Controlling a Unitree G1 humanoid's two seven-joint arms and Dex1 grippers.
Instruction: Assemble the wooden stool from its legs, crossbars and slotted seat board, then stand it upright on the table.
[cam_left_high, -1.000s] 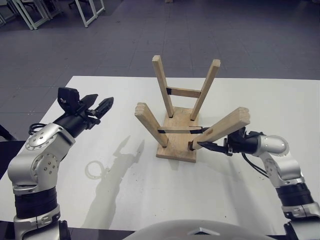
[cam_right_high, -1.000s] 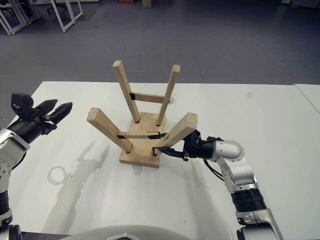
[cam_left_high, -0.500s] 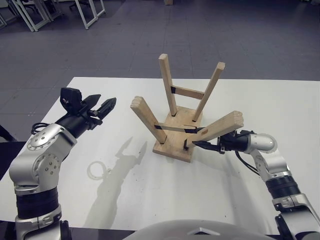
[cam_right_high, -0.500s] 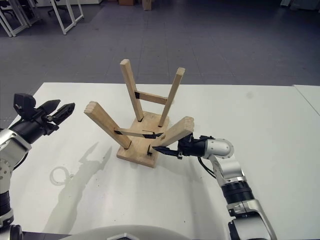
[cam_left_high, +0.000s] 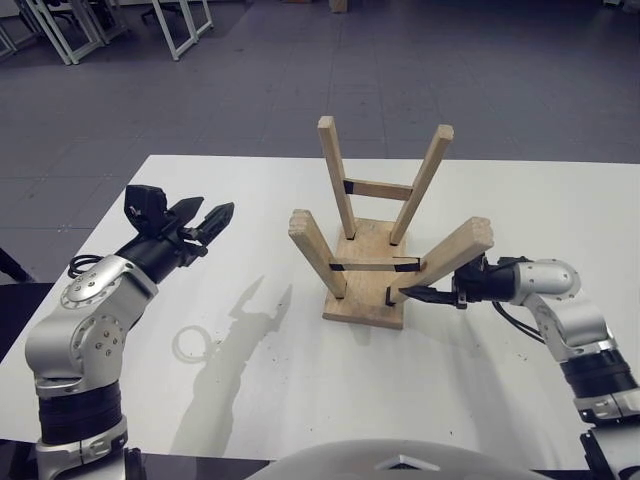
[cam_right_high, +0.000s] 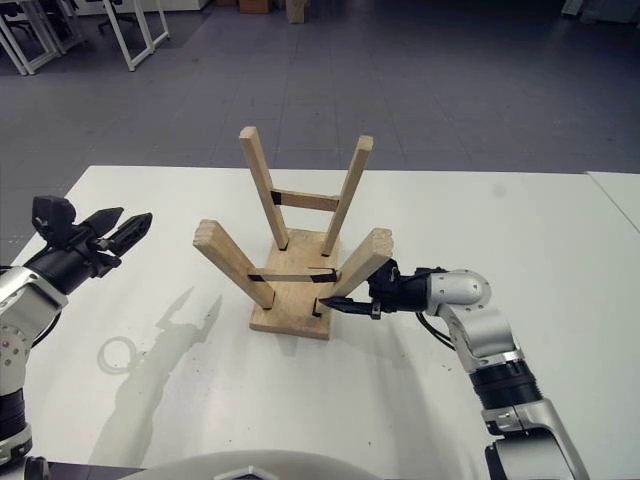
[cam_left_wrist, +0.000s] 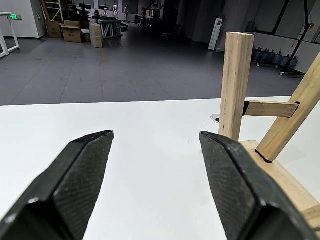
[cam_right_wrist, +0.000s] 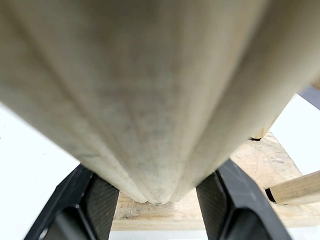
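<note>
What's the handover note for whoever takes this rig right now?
Left gripper: open, raised over the table to the left of the stool, touching nothing.
Right gripper: at the base of the near-right leg; whether it grips is unclear.
Stool: upside down, seat board flat on the table, four legs up, far crossbar in place, near one not fully seated in the near-right leg.
Done: assembly looks complete except for that joint.
Left: close that joint, turn the stool over and stand it on its legs.
</note>
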